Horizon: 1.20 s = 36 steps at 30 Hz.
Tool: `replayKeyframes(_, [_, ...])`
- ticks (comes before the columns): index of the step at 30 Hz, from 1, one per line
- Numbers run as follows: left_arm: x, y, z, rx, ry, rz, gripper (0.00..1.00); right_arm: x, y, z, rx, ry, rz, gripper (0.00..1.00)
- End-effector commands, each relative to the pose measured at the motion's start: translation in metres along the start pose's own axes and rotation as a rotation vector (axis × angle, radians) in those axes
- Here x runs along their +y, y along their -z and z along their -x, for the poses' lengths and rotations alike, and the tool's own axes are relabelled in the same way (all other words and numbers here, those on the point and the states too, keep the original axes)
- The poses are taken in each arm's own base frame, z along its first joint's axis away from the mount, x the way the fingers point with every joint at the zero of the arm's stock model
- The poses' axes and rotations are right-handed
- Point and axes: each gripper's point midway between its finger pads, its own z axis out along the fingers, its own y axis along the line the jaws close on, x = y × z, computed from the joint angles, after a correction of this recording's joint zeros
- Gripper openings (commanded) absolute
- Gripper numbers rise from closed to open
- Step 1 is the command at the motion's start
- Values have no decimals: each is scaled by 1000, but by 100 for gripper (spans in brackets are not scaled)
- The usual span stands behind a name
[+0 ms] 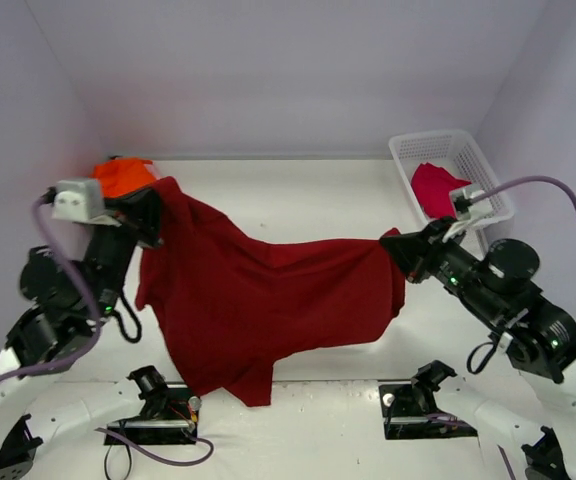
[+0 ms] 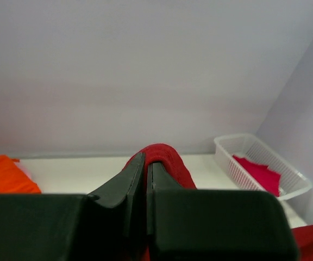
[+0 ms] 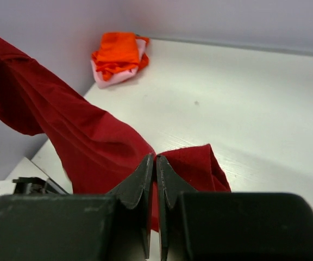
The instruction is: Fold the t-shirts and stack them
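The left pincer point(image 1: 154, 214) is clenched on one upper corner of the dark red t-shirt point(image 1: 268, 300) at centre left of the overhead view. The right pincer point(image 1: 400, 250) grips the opposite corner at centre right. The shirt hangs spread between them over the table point(image 1: 308, 190), its hem possibly brushing the surface. A clean fold calls for a taut, level top edge while laying it flat. Both arms stand high, elbows bent, wrists turned inward. The orange t-shirts point(image 1: 123, 177) lie upper left.
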Motion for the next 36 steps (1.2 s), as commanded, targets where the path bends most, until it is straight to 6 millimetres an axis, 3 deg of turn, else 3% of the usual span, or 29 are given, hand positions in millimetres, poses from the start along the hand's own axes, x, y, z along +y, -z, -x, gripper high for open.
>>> replayKeyframes(1, [-8,-20,7,-47,7,20,0,-4,-17,28,-109,36,-27,0])
replayKeyframes(4, [-15,-35,-4,-11,19,10,0,-13,-24,28,-107,55,-69,0])
replayKeyframes(5, [-5,-42,-6,-9,19,42,0,-13,-25,29,-109,61,-70,0])
replayKeyframes(7, [-13,-58,-23,44,94,-19,0,-14,-31,29,-104,69,-72,0])
replayKeyframes(8, [8,-67,-25,38,102,31,0,-14,-33,28,-102,71,-70,0])
replayKeyframes(9, [4,-76,-37,73,118,-19,0,-15,-37,27,-99,75,-71,0])
replayKeyframes(11, [17,-88,-49,96,190,-3,0,-19,-41,26,-93,85,-90,0])
replayKeyframes(12, [35,-97,-56,107,197,25,0,-21,-45,24,-81,91,-100,0])
replayKeyframes(13, [32,-101,-60,124,226,-16,0,-24,-46,25,-84,102,-115,0])
replayKeyframes(15, [45,-112,-61,117,231,-4,0,-28,-54,22,-63,116,-130,0])
replayKeyframes(20, [51,-119,-59,115,215,-6,0,-31,-73,20,-33,142,-133,0])
replayKeyframes(26, [71,-134,-80,138,242,20,0,-40,-100,14,-1,164,-159,0])
replayKeyframes(29, [77,-138,-92,150,250,29,0,-50,-111,7,25,182,-188,0])
replayKeyframes(36, [89,-143,-109,169,262,59,0,-95,-137,-15,99,177,-245,0])
